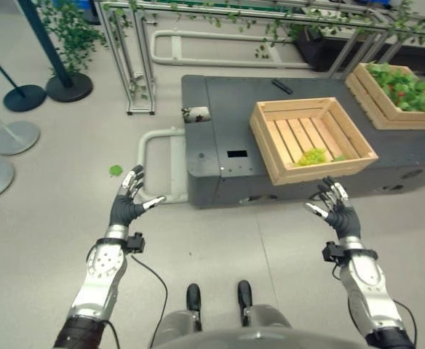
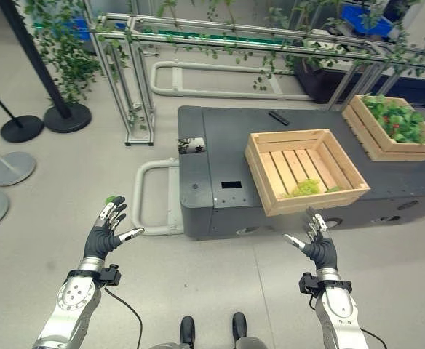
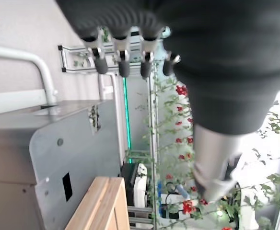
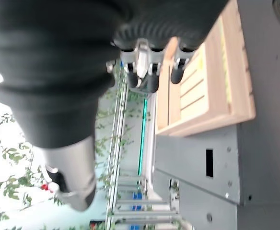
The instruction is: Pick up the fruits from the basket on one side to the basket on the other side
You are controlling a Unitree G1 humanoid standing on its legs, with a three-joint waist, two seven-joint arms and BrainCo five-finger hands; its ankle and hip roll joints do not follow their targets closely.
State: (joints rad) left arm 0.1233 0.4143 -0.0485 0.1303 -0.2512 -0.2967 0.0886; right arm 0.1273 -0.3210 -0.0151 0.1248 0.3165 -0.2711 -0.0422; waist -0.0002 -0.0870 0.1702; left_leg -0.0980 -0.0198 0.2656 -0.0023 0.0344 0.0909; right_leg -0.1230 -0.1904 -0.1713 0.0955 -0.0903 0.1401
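Bright, even overhead light fills the scene; the pale floor (image 1: 60, 218) shows only soft, faint shadows. The dark platform (image 1: 220, 156) carries a dull sheen. In the wrist views the near hand covers are blurred and the background beyond the greenery is washed out white.

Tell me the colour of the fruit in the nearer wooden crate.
Yellow-green: a small bunch at the near end of the nearer wooden crate, clearest in the left eye view.

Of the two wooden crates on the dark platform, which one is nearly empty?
The nearer crate, in front of the right hand: bare slats with only some green bits in one corner. The far crate is full of leaves.
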